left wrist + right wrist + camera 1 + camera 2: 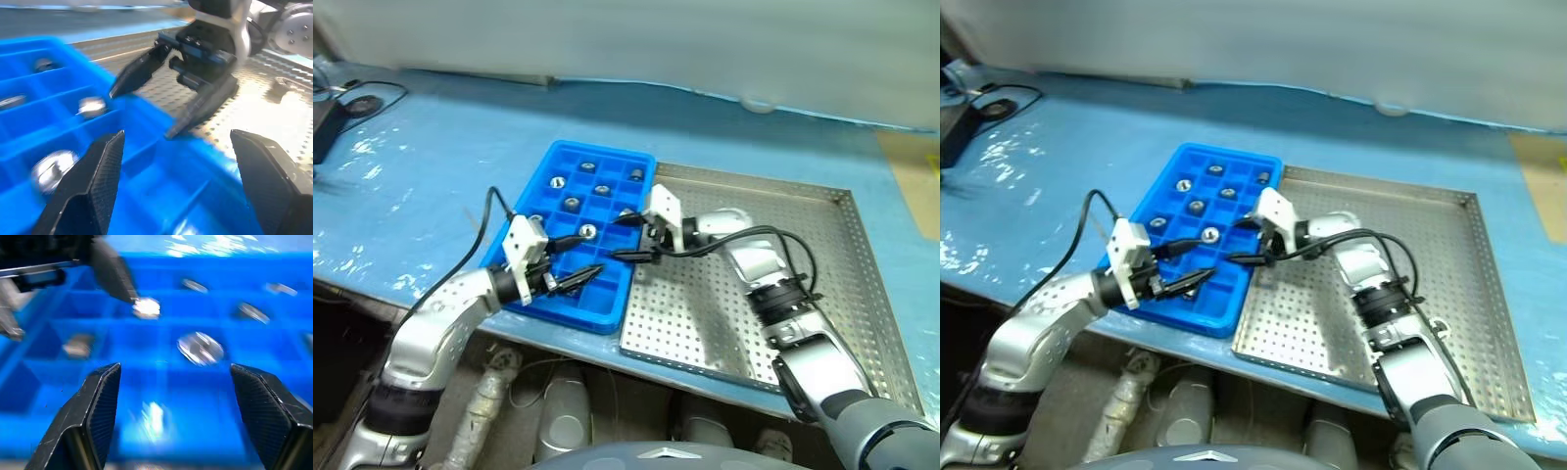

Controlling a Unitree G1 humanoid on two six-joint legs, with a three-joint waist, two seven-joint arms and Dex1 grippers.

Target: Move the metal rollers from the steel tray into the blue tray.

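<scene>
The blue tray [570, 294] lies left of the steel tray [822, 294], their edges touching. Several metal rollers [588, 232] sit one to a compartment in the blue tray's far and middle rows, and show blurred in the right wrist view [200, 347]. My left gripper [592, 252] hovers open over the blue tray's near right compartments, with nothing between its fingers [93, 186]. My right gripper [616, 236] reaches in from the steel tray's side over the blue tray's right edge. It is open and empty and faces the left gripper, their tips close together.
The pale blue table covering [440, 166] spreads around both trays. A black cable and device [342, 108] lie at the far left. The table's front edge runs just below the trays. My right forearm [773, 284] crosses the steel tray's perforated floor.
</scene>
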